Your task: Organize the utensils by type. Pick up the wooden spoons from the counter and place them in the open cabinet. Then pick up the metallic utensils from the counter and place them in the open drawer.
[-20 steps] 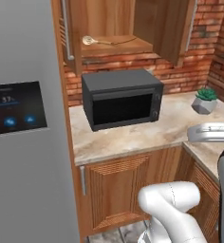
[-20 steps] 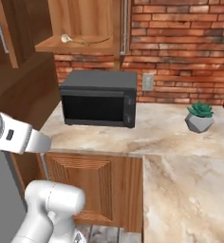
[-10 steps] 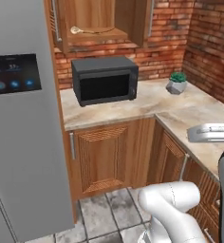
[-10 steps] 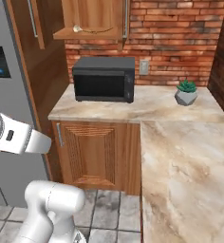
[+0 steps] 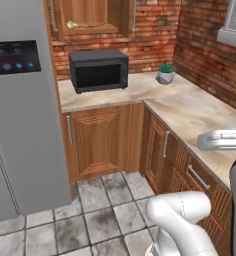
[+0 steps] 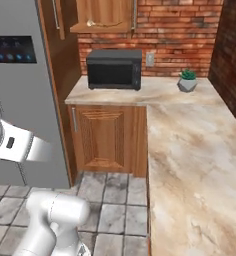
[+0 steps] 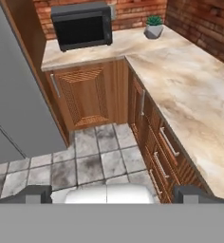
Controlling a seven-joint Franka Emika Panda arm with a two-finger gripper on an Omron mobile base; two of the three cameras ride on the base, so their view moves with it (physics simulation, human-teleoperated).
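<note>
Gripper: its two dark fingertips [image 7: 31, 193] stand far apart at the bottom corners of the hand view, spread wide, nothing between them; the gripper [image 7: 111, 194] hangs over the tiled floor [image 7: 85, 161], so it looks parked for driving, not reaching.
Wooden spoon: lies on the shelf of the open cabinet [image 5: 92, 31], top of the left base view, pale bowl to the left, handle running right [image 5: 82, 24]; seen also at the top of the right base view [image 6: 102, 23]. Judged already put away.
Counter: beige slab [image 6: 190, 150] runs from the microwave [image 6: 114, 68] round the corner and down the right side; no spoons can be made out on the stretch in view.
Metal spoons, open drawer: cannot tell where.
Plant pot: far back on the counter [image 5: 165, 75], out of the working path.
Step in hand: likely moving to the remaining utensils.
</note>
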